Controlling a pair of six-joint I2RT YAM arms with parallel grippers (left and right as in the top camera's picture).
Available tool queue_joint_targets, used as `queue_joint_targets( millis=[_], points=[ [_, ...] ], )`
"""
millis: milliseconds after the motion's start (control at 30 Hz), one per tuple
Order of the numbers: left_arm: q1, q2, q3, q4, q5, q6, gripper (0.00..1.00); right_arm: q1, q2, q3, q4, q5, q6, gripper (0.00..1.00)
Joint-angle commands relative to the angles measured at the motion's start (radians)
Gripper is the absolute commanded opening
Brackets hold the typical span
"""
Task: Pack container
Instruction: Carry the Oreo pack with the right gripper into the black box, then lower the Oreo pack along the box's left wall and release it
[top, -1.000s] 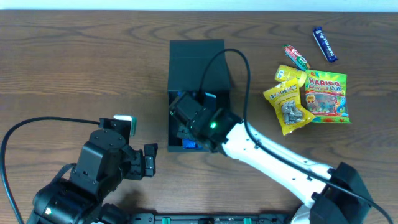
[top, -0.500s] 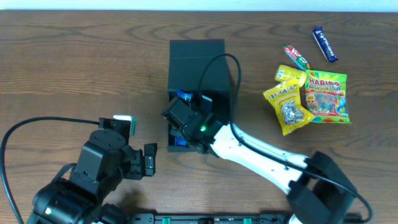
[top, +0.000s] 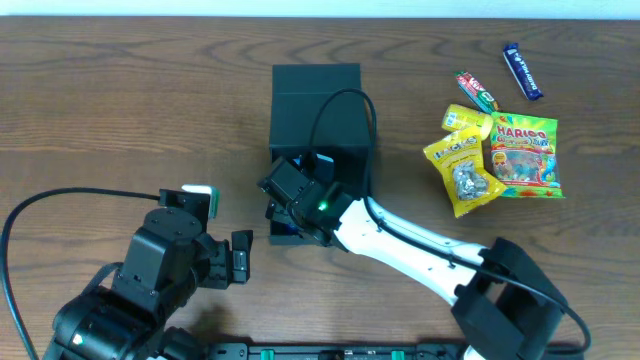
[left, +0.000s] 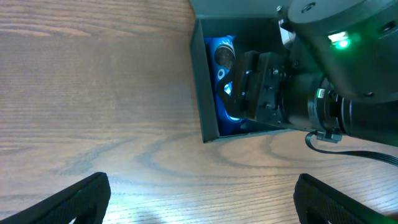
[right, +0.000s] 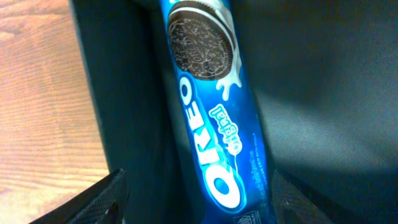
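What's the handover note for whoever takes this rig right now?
Left gripper: open, empty, over bare table beside the container.
Right gripper: open, still above the container, one finger on each side of the Oreo pack.
Done: the Oreo pack lies in the container, along one side wall.
Left: Haribo bag, yellow bag, red-green bar and blue bar lie on the table on the right arm's side. Lid not shut.
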Motion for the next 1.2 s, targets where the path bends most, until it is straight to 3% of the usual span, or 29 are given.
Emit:
queue_joint_targets(
  millis=[0, 67, 100, 133, 200, 567, 733, 1167],
  points=[
    [0.002, 0.000, 0.021, 0.000, -0.010, -0.005, 0.95, 0.003, -0.068, 0.000, 0.001, 0.009, -0.073, 0.73],
    [0.002, 0.000, 0.021, 0.000, -0.010, -0.005, 0.95, 0.002, -0.095, 0.000, -0.015, 0.034, -0.104, 0.69],
    [0.002, 0.000, 0.021, 0.000, -0.010, -0.005, 0.95, 0.002, -0.105, 0.000, -0.029, 0.055, -0.114, 0.57],
    [0.002, 0.000, 0.021, 0.000, -0.010, -0.005, 0.95, 0.002, -0.115, 0.000, -0.051, 0.084, -0.116, 0.31],
    [0.002, 0.000, 0.021, 0.000, -0.010, -0.005, 0.95, 0.001, -0.119, 0.000, -0.091, 0.131, -0.116, 0.01],
    [0.002, 0.000, 0.021, -0.001, -0.010, -0.005, 0.95, -0.016, 0.037, -0.002, -0.112, 0.151, -0.162, 0.01],
    [0.002, 0.000, 0.021, 0.000, -0.010, -0.005, 0.95, -0.018, 0.092, -0.002, -0.029, 0.129, -0.289, 0.01],
    [0.002, 0.000, 0.021, 0.000, -0.010, -0.005, 0.95, -0.054, 0.131, -0.002, 0.055, 0.003, -0.398, 0.01]
  ],
)
